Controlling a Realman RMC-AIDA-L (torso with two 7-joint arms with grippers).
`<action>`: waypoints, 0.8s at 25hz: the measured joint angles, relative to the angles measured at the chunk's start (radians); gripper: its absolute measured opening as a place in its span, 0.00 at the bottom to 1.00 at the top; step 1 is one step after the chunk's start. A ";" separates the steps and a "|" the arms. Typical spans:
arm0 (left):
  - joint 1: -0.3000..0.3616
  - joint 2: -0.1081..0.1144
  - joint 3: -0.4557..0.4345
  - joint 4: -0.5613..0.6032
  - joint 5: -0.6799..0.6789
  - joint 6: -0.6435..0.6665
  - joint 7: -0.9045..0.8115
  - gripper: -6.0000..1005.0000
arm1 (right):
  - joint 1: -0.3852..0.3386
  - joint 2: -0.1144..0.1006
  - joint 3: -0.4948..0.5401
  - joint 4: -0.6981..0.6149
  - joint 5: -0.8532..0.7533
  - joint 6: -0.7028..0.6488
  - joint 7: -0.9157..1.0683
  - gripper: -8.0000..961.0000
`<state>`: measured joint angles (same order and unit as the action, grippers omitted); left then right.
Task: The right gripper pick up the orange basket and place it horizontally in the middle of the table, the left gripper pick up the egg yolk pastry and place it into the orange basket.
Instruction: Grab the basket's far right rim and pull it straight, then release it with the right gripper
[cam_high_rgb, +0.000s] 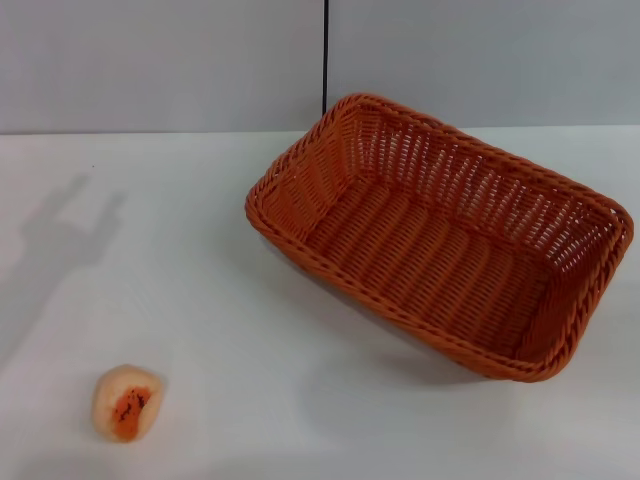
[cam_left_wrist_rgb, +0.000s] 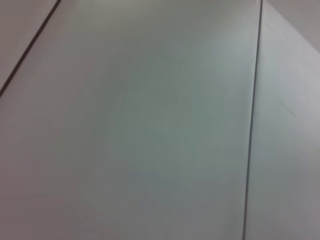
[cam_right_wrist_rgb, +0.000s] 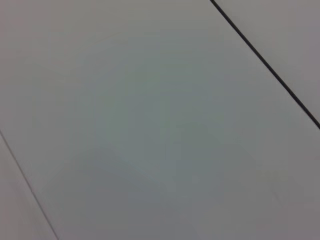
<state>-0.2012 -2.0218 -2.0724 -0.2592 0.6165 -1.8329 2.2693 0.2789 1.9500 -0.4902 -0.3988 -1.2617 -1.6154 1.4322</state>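
The bright orange, rectangular woven basket (cam_high_rgb: 440, 235) with its braided rim sits on the right half of the plain white tabletop (cam_high_rgb: 250, 400), skewed so that its long sides run diagonally, one corner pointing toward the back wall. It is empty. Well apart from it, near the front left edge, lies the small cream-peach egg yolk pastry (cam_high_rgb: 126, 401), its orange patch facing up.

The left tool is partly open. The right one does not show in any view, so whether it is open or closed cannot be told; both wrist cameras see only pale panelled surface with dark seams.

The step in hand appears to be the basket pickup. A grip on the braided rim midway along a side should keep it level; then turn it square and set it centrally, leaving the pastry undisturbed.
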 joint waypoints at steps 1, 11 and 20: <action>0.000 0.000 0.000 0.000 0.000 0.000 0.000 0.60 | -0.001 0.000 0.010 -0.004 0.000 -0.014 0.000 0.55; 0.009 -0.037 -0.059 0.012 -0.010 0.019 0.116 0.60 | 0.014 0.000 0.007 -0.099 -0.044 -0.031 0.034 0.55; 0.002 -0.040 -0.060 0.012 -0.011 0.018 0.097 0.60 | 0.135 -0.083 0.023 -0.490 -0.428 -0.092 0.458 0.55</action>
<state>-0.1990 -2.0615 -2.1323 -0.2469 0.6056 -1.8152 2.3660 0.4135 1.8673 -0.4670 -0.8889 -1.6900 -1.7079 1.8906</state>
